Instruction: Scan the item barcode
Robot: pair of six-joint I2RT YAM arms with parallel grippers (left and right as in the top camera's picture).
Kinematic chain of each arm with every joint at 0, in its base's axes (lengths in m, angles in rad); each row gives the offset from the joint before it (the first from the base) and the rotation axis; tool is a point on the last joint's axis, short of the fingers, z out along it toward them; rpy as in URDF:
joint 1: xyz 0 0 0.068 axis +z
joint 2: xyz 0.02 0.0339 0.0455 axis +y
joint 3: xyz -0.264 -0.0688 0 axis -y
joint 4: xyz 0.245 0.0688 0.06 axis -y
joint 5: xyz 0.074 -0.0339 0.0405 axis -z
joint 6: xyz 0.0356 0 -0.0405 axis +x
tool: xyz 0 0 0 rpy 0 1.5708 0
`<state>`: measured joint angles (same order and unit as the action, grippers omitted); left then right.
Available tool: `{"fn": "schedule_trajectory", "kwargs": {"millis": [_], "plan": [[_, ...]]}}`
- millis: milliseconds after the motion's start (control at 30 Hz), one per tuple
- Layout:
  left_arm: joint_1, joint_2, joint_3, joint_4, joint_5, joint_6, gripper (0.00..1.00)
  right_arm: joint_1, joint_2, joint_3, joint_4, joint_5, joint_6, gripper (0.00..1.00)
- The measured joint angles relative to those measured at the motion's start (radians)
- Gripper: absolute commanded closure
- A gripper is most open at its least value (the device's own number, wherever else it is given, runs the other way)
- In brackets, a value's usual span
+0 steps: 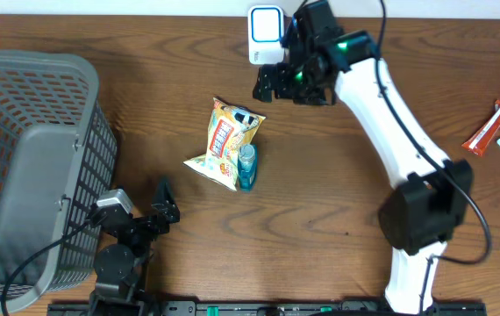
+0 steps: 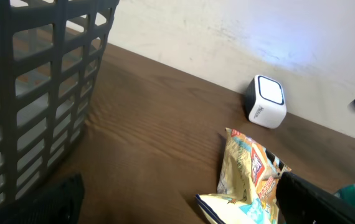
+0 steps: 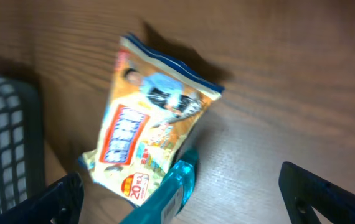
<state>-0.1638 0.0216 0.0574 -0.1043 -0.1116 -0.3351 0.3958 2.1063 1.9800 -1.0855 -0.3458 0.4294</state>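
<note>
Snack bag mid-table, both grippers spread wide.
In the overhead view, a grey basket (image 1: 31, 167) fills the left edge, and the left gripper (image 1: 166, 204) beside it at lower left stands open. The snack bag (image 1: 228, 140) lies at centre, touching a teal bottle (image 1: 247, 167). The white scanner (image 1: 265, 35) sits at top centre. Just below it hovers the right gripper (image 1: 272, 86), jaws apart. Wrapped bars (image 1: 487, 127) lie far right.

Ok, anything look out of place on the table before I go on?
Nothing spilled or damaged. The snack bag lies askew mid-table, pressed against a teal bottle, away from the scanner.
</note>
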Motion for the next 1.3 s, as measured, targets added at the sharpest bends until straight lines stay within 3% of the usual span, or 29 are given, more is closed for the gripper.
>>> {"fn": "schedule_trajectory", "kwargs": {"millis": [300,500,667,867,1300], "plan": [[0.0,0.0,0.0,0.0,0.0,0.0,0.02,0.0,0.236,-0.002,0.04,-0.113,0.089,0.07],[0.0,0.0,0.0,0.0,0.0,0.0,0.02,0.0,0.281,-0.002,0.109,-0.158,0.092,0.18],[0.0,0.0,0.0,0.0,0.0,0.0,0.02,0.004,0.31,-0.002,0.181,-0.227,0.071,0.48],[0.0,0.0,0.0,0.0,0.0,0.0,0.02,0.029,0.348,-0.019,0.267,-0.258,0.032,0.99],[0.0,0.0,0.0,0.0,0.0,0.0,0.02,-0.006,0.329,-0.054,0.264,-0.299,-0.124,0.99]]}}
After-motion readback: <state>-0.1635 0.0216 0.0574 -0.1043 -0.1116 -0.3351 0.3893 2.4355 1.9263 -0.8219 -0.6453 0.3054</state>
